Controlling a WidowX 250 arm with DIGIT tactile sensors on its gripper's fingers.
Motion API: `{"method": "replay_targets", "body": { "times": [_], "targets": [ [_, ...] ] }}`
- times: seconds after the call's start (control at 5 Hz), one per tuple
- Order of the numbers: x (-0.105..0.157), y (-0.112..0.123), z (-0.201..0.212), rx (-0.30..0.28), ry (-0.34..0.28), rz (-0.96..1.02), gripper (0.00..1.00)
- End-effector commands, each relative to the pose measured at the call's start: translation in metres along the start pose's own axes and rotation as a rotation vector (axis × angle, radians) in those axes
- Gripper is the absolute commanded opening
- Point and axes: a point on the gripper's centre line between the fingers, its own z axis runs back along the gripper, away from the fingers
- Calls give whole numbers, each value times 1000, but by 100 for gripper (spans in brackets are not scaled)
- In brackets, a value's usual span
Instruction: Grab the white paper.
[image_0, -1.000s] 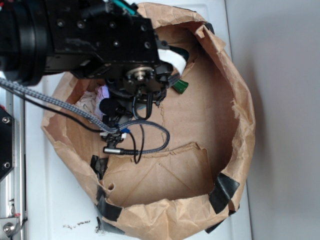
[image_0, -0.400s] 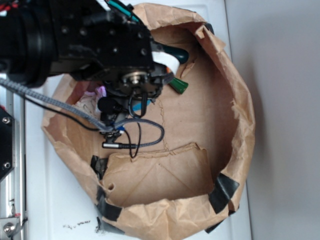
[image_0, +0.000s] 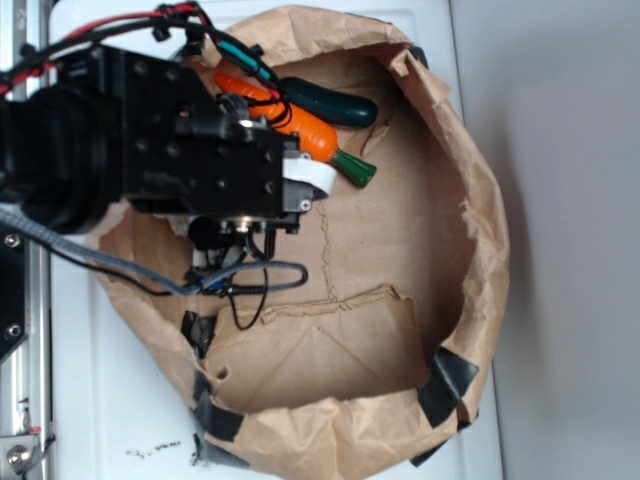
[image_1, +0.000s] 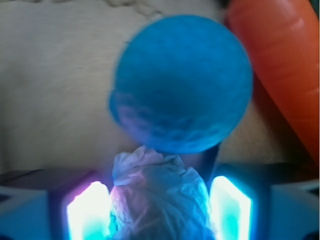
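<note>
The white paper (image_1: 156, 182), a crumpled off-white wad, sits between my two glowing fingers in the wrist view. Both pads (image_1: 90, 210) press against its sides, so my gripper (image_1: 160, 202) is shut on it. Just beyond the wad lies a blue ball (image_1: 182, 82), close to or touching the wad's top. In the exterior view my black arm (image_0: 170, 150) covers the left side of the brown paper bag (image_0: 480, 230), hiding the paper, the ball and the fingers.
An orange toy carrot (image_0: 300, 130) with a green stub and a dark green vegetable (image_0: 330, 103) lie at the bag's top, right of my arm. The carrot (image_1: 282, 65) runs along the wrist view's right edge. A white strip (image_0: 312, 175) shows at the arm's edge. Cables (image_0: 250, 285) hang below.
My arm has moved left and downward in the exterior view, uncovering the carrot and the green vegetable and covering the paper wad that showed at the bag's left side.
</note>
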Motion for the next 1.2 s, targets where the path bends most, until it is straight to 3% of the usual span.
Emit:
{"method": "replay_targets", "body": {
  "times": [0.0, 0.2, 0.6, 0.8, 1.0],
  "targets": [
    [12, 3, 17, 10, -64, 45, 0],
    [18, 5, 51, -22, -125, 102, 0],
    [27, 14, 132, -163, -269, 179, 0],
    [27, 12, 164, -204, -320, 163, 0],
    [23, -6, 174, -175, -355, 143, 0]
  ]
}}
